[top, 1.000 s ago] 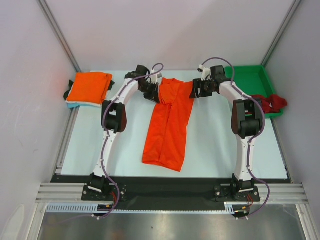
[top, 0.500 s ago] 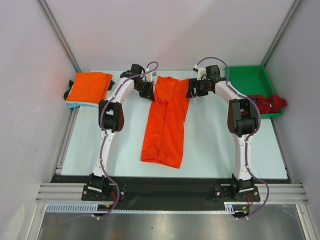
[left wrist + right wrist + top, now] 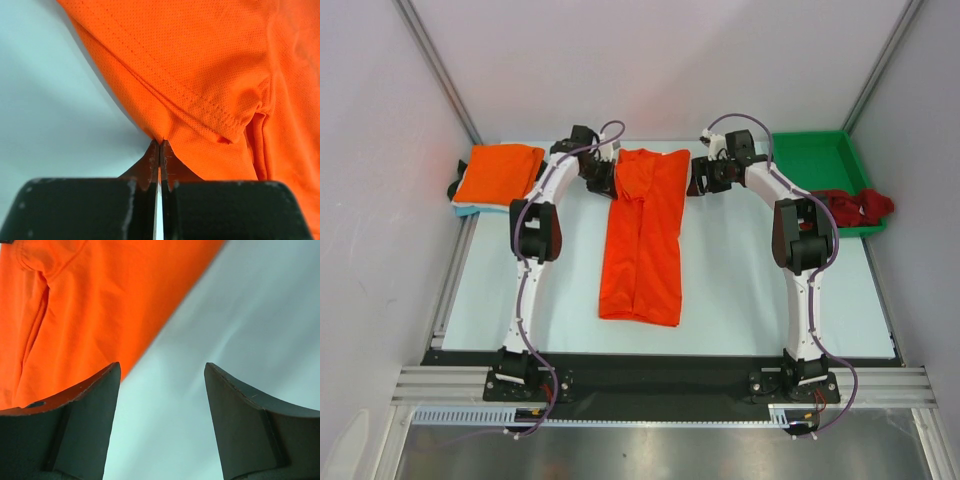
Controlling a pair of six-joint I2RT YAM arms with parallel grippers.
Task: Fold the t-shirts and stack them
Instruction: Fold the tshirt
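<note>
A bright orange t-shirt (image 3: 645, 235) lies folded lengthwise into a long strip down the middle of the table. My left gripper (image 3: 608, 176) is shut on its far left corner; the left wrist view shows the cloth (image 3: 200, 75) pinched at the fingertips (image 3: 161, 145). My right gripper (image 3: 698, 178) is open and empty just right of the shirt's far right corner; the right wrist view shows the shirt (image 3: 90, 305) beside its left finger and bare table between the fingers. A folded orange t-shirt (image 3: 498, 175) lies on a pale blue one (image 3: 463, 210) at the far left. A dark red t-shirt (image 3: 855, 207) hangs over the tray's edge.
A green plastic tray (image 3: 815, 160) stands at the far right corner. The table is pale blue-white (image 3: 750, 280), walled by white panels on three sides. A black object (image 3: 453, 186) peeks out beside the folded stack.
The left arm has moved left and toward the far edge, dragging the orange shirt with it. The right gripper still stands open.
</note>
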